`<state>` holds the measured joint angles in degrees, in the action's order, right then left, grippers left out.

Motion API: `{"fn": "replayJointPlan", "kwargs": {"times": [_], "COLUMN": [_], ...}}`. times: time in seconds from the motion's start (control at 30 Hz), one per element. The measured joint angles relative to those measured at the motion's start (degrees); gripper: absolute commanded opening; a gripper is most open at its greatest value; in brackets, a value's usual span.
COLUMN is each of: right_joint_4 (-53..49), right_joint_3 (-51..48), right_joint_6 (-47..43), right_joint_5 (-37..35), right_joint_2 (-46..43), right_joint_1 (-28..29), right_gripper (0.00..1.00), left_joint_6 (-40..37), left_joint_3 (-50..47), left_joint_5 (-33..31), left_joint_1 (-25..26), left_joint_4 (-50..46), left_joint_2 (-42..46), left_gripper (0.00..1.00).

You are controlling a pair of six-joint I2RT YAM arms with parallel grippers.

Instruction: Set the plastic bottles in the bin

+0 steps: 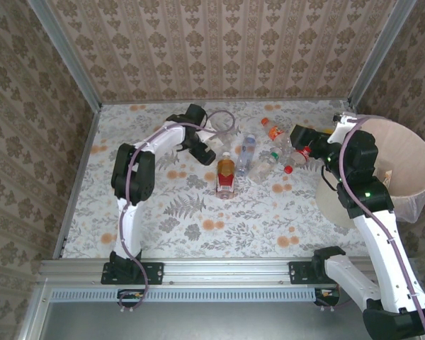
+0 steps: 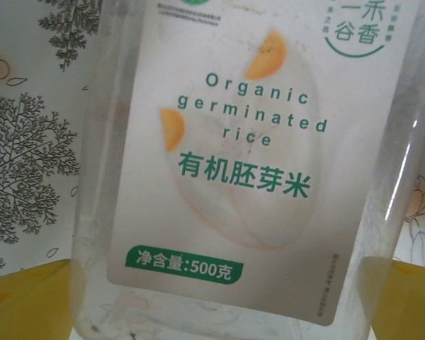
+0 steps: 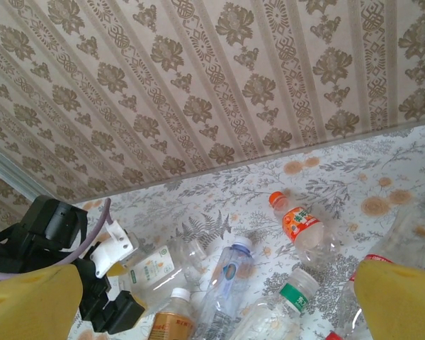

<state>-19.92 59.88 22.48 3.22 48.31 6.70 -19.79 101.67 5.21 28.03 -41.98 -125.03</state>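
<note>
Right, my left gripper [image 1: 207, 147] has its jaws spread as wide as they go, one yellow finger [image 2: 28, 304] on each side of a clear bottle [image 2: 248, 142] with a white label reading "Organic germinated rice". I cannot tell whether the pads actually touch it. My right gripper [image 1: 297, 138] is also fully spread and holds nothing, hanging above the loose bottles. Below it lie an orange-capped bottle [image 3: 301, 227], a blue-labelled one [image 3: 230, 273] and a green-labelled one [image 3: 287, 297], all on their sides on the floral table [image 1: 191, 212]. An amber bottle [image 1: 226, 176] with a red label lies nearer the middle. The bin [image 1: 404, 142] stands at the table's right edge, just beside my right arm.
</note>
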Motion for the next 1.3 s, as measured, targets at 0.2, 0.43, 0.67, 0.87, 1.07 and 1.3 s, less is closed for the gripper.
{"fn": "replayJointPlan", "kwargs": {"times": [0.2,0.43,0.67,0.87,1.07,1.3], "right_joint_4": [-1.18,-3.17,-3.15,-3.17,-1.29,5.57], "right_joint_3": [0.07,0.24,0.31,0.31,-0.13,-2.38], "right_joint_6": [0.0,0.0,0.04,0.07,1.95,6.14], "right_joint_5": [0.0,0.04,0.44,1.79,5.42,9.73], "right_joint_2": [0.26,1.27,1.6,2.03,3.19,7.98], "right_joint_1": [0.0,0.0,0.0,0.0,0.28,3.56], "right_gripper": [1.0,1.0,1.0,1.0,1.0,1.0], "left_joint_6": [-1.36,-2.43,-3.65,-3.1,-0.2,5.95], "left_joint_3": [-0.07,-1.53,-1.9,-5.16,-13.2,-25.81], "left_joint_5": [1.09,0.39,-0.76,-0.44,-0.28,-0.98], "left_joint_1": [-0.15,0.0,0.04,-0.15,-0.76,-0.81], "left_joint_4": [2.16,6.14,8.0,11.26,12.55,15.74], "left_joint_2": [-0.04,-0.04,-0.04,1.7,7.28,18.93], "left_gripper": [0.9,0.93,0.86,0.75,0.7,0.66]}}
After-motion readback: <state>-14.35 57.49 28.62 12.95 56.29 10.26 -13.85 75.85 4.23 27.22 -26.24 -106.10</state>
